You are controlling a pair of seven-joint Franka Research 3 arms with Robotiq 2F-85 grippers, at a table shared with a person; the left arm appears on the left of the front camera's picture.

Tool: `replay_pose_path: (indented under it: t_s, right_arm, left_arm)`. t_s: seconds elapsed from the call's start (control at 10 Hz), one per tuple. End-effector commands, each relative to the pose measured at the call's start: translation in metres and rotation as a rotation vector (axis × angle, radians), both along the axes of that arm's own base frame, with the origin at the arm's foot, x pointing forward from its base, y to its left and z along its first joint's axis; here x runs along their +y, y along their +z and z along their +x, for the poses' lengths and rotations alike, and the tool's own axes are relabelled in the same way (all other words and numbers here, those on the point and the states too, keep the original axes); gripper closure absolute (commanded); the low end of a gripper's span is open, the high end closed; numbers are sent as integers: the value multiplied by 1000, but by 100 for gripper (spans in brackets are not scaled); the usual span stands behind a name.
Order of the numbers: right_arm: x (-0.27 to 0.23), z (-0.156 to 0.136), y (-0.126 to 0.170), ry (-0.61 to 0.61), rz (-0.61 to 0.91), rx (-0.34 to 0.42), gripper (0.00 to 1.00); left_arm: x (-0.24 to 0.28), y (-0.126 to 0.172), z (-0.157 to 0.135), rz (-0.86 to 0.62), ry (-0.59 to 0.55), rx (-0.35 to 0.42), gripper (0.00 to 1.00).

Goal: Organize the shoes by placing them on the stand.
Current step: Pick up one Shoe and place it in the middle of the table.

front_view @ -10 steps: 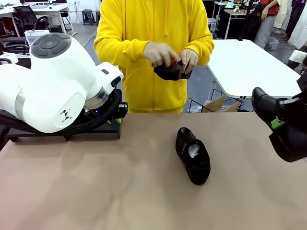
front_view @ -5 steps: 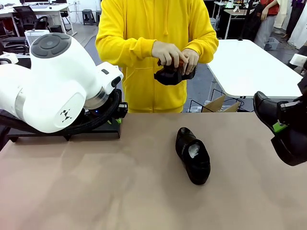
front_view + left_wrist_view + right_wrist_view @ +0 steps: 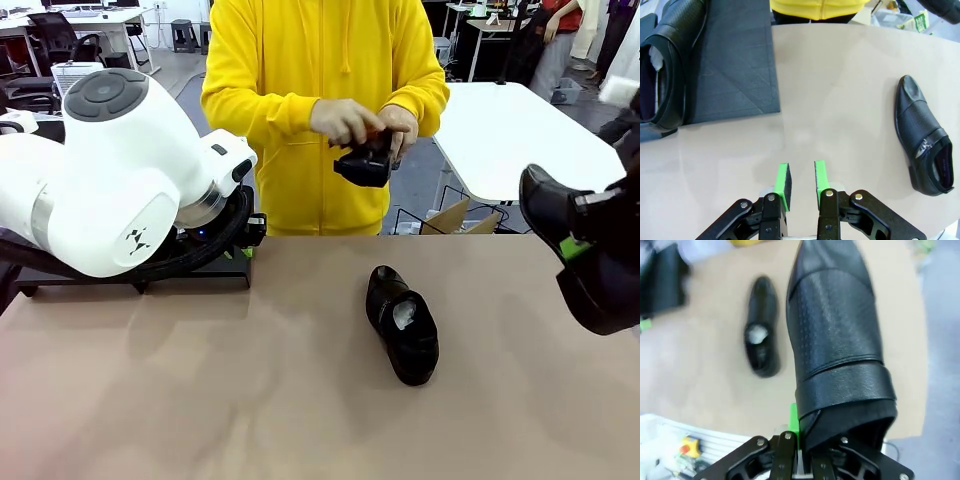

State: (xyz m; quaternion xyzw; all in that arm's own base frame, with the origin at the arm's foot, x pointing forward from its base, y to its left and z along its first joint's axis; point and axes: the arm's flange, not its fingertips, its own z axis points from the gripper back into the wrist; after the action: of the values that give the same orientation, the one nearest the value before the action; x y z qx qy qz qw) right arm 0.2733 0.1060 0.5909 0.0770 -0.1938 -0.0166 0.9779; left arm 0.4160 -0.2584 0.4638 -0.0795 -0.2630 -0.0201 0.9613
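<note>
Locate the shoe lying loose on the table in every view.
Front view: the loose shoe lies just right of centre on the table.
Left wrist view: the shoe at the right edge, toe up.
Right wrist view: the shoe upper left of centre, beside the gripped shoe.
Shared landmark: the person's yellow hoodie, beyond its far end in each.

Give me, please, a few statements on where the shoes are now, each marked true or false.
The right gripper holds a lifted shoe clear of the table. True.
Two shoes lie on the bare table. False: only the middle shoe does.
The person's hands are empty. False: they hold a handheld shoe.
A racked shoe rests on the stand. True.
The left gripper grips a shoe. False: its fingers hold nothing.
</note>
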Motion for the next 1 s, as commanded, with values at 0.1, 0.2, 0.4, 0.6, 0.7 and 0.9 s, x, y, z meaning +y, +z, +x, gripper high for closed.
replay_pose_path:
  t_s: [0.1,0.2,0.4,0.6,0.7,0.9]
  right_arm:
    - [91,-40,19,111,70,87,100]
    - [121,-49,11,144,58,95,100]
    - [184,-53,-18,164,-14,113,100]
    - [237,-26,-59,125,-43,186,100]
    - [261,-16,-80,91,-73,188,100]
    - [303,9,-138,16,-139,185,100]
  left_arm:
    - [0,0,0,0,0,0,70]
    - [26,4,-3,-7,51,9,70]
    - [88,23,-19,-28,169,1,70]
    - [121,40,-39,-70,254,-73,70]
    - [132,44,-50,-90,295,-97,70]
    - [128,44,-31,-76,266,-67,70]
